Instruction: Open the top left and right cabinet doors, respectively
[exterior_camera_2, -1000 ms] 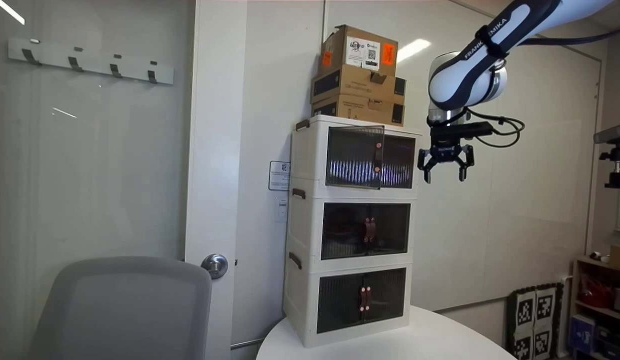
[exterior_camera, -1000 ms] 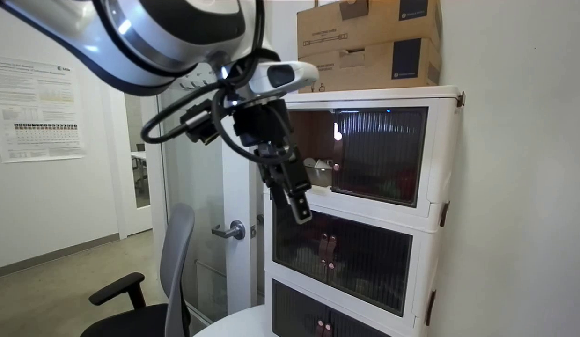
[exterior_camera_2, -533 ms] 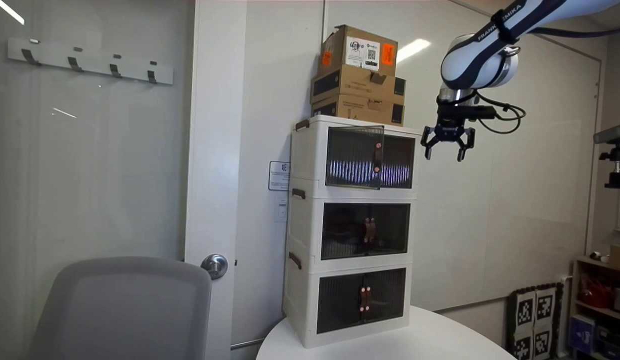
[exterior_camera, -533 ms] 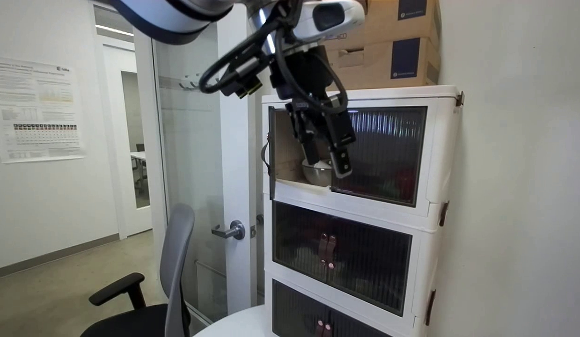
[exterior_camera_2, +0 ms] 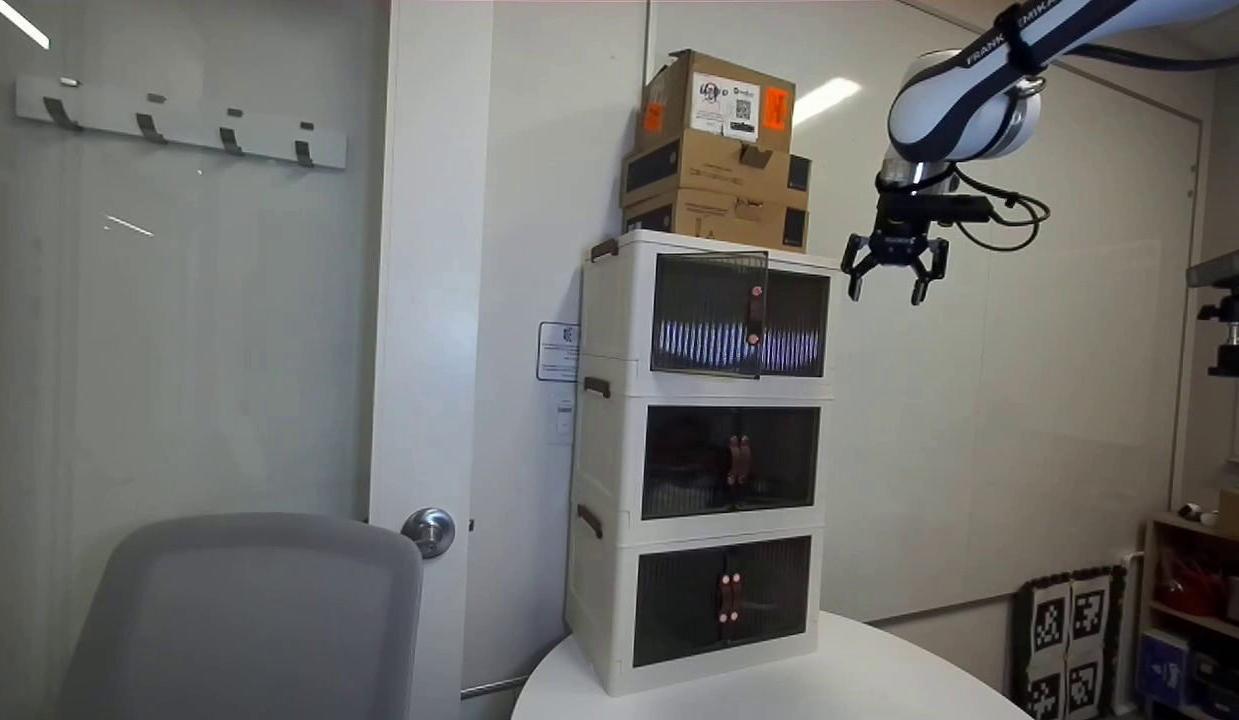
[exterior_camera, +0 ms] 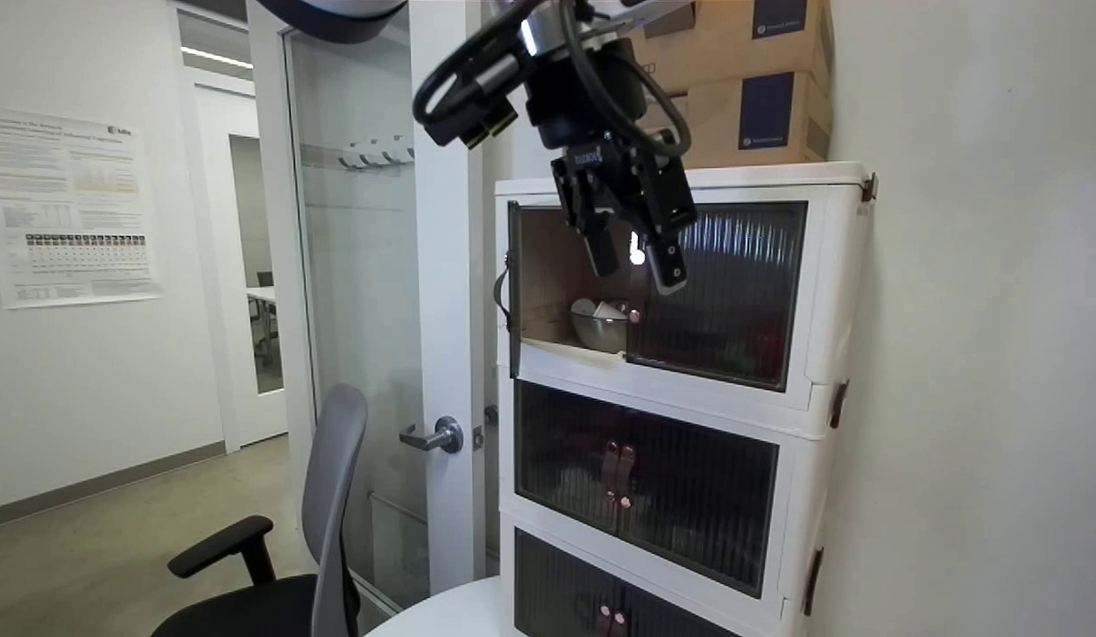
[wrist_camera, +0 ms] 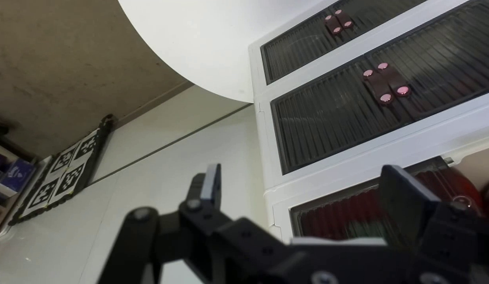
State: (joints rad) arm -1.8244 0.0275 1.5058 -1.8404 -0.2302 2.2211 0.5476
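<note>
The top left cabinet door stands swung open, edge-on in an exterior view and angled outward in an exterior view. The top right cabinet door is shut in its white frame; it also shows in an exterior view and in the wrist view. Its handle is partly hidden behind my gripper; a lower pink stud shows. My gripper is open and empty, with its fingers pointing down, and it hangs apart from the cabinet in an exterior view. The fingers are spread wide in the wrist view.
A bowl with white items sits inside the open top left compartment. Cardboard boxes are stacked on the cabinet. The lower tiers' doors are shut. A round white table bears the cabinet; a grey chair stands near.
My gripper has risen and, in an exterior view, moved right from in front of the middle tier to in front of the top tier. It stays open. The doors show no visible movement.
</note>
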